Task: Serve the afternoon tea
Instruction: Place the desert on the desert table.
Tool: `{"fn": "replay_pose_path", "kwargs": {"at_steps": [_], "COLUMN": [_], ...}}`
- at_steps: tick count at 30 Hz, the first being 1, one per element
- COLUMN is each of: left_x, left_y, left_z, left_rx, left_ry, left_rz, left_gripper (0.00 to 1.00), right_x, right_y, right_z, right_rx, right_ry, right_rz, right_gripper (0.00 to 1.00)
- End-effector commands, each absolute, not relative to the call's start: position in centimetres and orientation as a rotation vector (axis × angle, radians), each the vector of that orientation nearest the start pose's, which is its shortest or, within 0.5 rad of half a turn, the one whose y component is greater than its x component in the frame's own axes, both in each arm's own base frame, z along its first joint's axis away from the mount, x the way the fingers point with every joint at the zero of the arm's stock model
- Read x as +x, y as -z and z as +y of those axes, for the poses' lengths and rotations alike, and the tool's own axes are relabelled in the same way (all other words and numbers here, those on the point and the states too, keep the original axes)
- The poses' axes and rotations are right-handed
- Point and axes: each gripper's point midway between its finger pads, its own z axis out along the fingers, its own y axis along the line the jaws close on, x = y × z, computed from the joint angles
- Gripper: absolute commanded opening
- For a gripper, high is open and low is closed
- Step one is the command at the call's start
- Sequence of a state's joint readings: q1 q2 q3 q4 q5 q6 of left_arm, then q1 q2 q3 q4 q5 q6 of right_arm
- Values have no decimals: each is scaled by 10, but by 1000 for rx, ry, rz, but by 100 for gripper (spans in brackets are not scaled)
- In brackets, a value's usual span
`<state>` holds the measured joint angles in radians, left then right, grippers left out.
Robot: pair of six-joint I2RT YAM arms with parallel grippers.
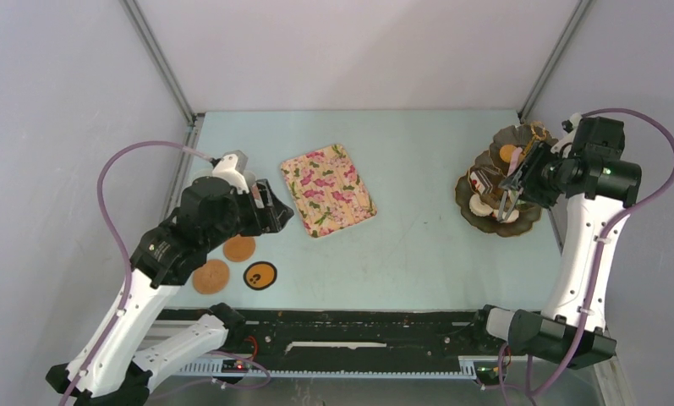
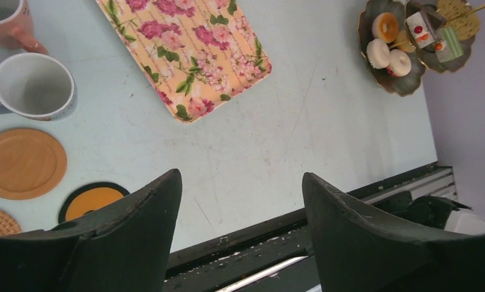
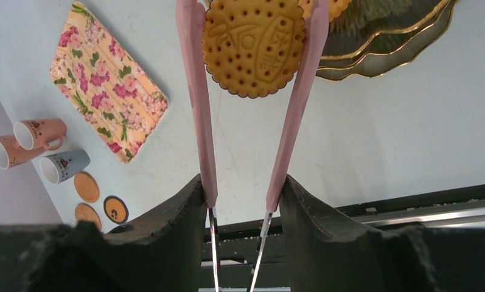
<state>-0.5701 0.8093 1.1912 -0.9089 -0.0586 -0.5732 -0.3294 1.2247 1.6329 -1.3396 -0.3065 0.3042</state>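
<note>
Where the two arms reach out from its near edge, the pale blue table (image 1: pixel 418 254) carries everything in view. The floral tray (image 1: pixel 327 189) lies flat near the middle, turned at a slant. At the far right stands the dark three-tier scalloped stand (image 1: pixel 519 227), gold along its rims.

The left gripper (image 2: pixel 241 176) hangs above the table near the left side with its jaws spread wide and nothing between them. The right gripper (image 3: pixel 241 182) is over the stand, its jaws part-closed and pressed against the two arms of the pink tongs (image 3: pixel 194 91).

Two pink-orange mugs (image 3: pixel 42 132) and a grey mug (image 3: pixel 63 165) are grouped on the table to the left of the tray. Just nearer the arms lie three round coasters (image 1: pixel 239 248): one plain wood, one woven, one orange with a black rim. All three are apart from the mugs.

Between the tong tips sits a round perforated biscuit (image 3: pixel 254 45), pinched at its sides and held at the stand's edge, clear of the table. On the stand's tiers rest small white donuts (image 2: pixel 378 53) and a cake slice (image 2: pixel 421 27).
</note>
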Motion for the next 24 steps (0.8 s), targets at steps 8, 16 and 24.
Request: {"fn": "replay_pose_path", "kwargs": {"at_steps": [8,16,24], "left_x": [200,199,199], "left_y": [-309,-309,-308], "left_z": [-139,-135,-136], "left_rx": [53,64,67], "left_ry": [555,532,530], "left_rz": [2102,2097,2096], "left_gripper": [80,82,83], "right_x": [291,314,322], "right_y": [-302,-299,-300], "right_z": [-8,-14,-17], "right_rx": [603,652,641], "right_ry": [-367,-267,-241], "right_rz": [2369,2336,2356], "right_gripper": [0,0,0]}}
